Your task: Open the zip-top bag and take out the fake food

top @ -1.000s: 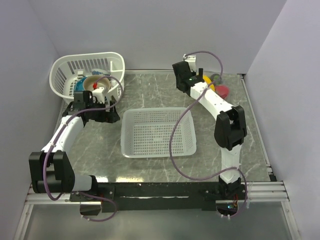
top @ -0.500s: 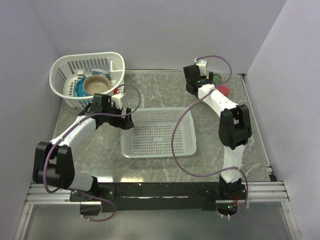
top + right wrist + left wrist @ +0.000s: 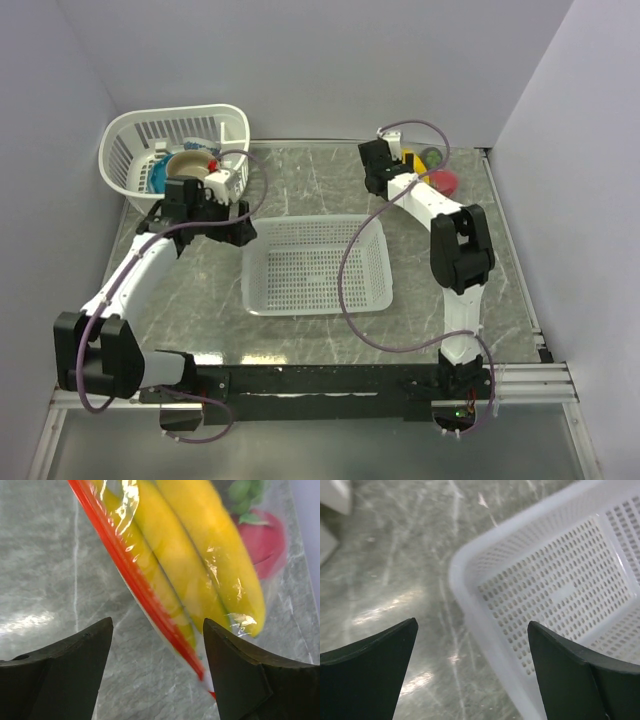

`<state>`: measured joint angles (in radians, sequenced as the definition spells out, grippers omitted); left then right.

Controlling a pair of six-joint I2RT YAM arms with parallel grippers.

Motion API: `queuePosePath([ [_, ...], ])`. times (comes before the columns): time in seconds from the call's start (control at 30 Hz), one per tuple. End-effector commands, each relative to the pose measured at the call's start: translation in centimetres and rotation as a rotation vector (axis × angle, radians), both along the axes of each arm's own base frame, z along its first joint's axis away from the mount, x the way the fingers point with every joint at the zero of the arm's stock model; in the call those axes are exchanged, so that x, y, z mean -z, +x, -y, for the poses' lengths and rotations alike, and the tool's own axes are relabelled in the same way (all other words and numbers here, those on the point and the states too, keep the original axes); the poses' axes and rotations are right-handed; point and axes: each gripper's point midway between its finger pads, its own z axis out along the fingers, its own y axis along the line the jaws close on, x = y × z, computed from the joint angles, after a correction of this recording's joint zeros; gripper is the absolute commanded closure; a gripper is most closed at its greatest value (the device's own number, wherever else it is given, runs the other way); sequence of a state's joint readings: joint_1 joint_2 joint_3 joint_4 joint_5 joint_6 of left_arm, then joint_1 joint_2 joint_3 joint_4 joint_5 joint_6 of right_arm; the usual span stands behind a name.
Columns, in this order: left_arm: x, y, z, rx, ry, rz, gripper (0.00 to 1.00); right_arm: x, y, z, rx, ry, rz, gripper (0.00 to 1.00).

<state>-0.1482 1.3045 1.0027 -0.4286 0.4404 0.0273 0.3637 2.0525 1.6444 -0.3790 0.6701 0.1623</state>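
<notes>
The zip-top bag [image 3: 150, 540] lies on the table at the back right, clear with an orange-red zip strip [image 3: 125, 565] running diagonally. Inside it are a yellow banana bunch [image 3: 200, 555], a pink-red dragon fruit [image 3: 262, 542] and a green cluster [image 3: 245, 492]; the bag also shows in the top view [image 3: 425, 168]. My right gripper [image 3: 157, 625] is open, with the zip strip's lower end between its jaws; contact cannot be told. In the top view it [image 3: 380, 172] is just left of the bag. My left gripper [image 3: 471, 625] is open and empty over the flat basket's corner [image 3: 465, 565].
A flat white mesh basket [image 3: 300, 221] sits mid-table. A tall white mesh basket [image 3: 180, 112] at the back left holds a tan bowl [image 3: 188, 166] and a blue item [image 3: 158, 176]. Walls close in the table on three sides.
My left gripper swung out toward the flat basket, then drew back a little toward the tall basket. My right gripper moved right and down onto the bag's zip edge.
</notes>
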Motion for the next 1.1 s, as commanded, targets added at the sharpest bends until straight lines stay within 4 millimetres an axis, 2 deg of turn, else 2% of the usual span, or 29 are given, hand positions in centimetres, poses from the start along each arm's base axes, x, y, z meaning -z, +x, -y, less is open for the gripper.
queuePosePath([
  [0.0,-0.7,1.5,-3.2,-0.061,0.067,0.06,0.01,0.7,1.0,1.4,0.041,-0.007,0.007,0.25],
  [0.07,0.9,2.3,-5.1,-0.117,0.128,0.04,0.01,0.6,1.2,1.8,0.043,0.004,0.01,0.3],
  [0.17,2.8,2.8,-6.7,-0.161,0.188,0.028,0.01,0.1,1.4,1.9,0.036,0.025,0.02,0.46],
  [0.2,3.3,2.8,-6.9,-0.167,0.201,0.029,0.01,0.0,1.5,2.0,0.039,0.028,0.021,0.58],
  [0.27,5.3,2.3,-6.7,-0.154,0.209,-0.008,0.01,-0.6,1.5,1.8,0.034,0.039,0.034,0.72],
  [0.3,5.8,2.3,-6.6,-0.149,0.211,-0.02,0.01,-0.9,1.6,1.7,0.03,0.046,0.043,0.84],
  [0.4,7.5,1.5,-4.9,-0.101,0.207,-0.073,0.01,-2.4,1.7,1.6,0.022,0.057,0.072,0.99],
  [0.53,7.8,0.7,-2.2,-0.042,0.218,-0.068,0.01,-5.3,1.8,1.5,0.02,0.074,0.125,1.0],
  [0.7,7.5,0.1,-0.3,-0.004,0.196,-0.074,0.01,-8.9,1.9,1.4,0.006,0.094,0.185,1.0],
  [0.8,6.9,-0.3,1.7,0.031,0.165,-0.076,0.01,-11.3,1.9,1.5,0.0,0.108,0.224,1.0],
  [1.0,6.7,-2.3,7.4,0.171,0.095,-0.089,0.01,-17.4,1.3,1.0,-0.039,0.179,0.325,1.0],
  [1.03,7.1,-3.2,8.6,0.215,0.093,-0.089,0.01,-18.9,1.3,0.8,-0.048,0.192,0.353,1.0],
  [1.07,7.3,-3.4,9.1,0.226,0.096,-0.079,0.01,-19.8,1.1,0.4,-0.068,0.208,0.361,1.0],
])
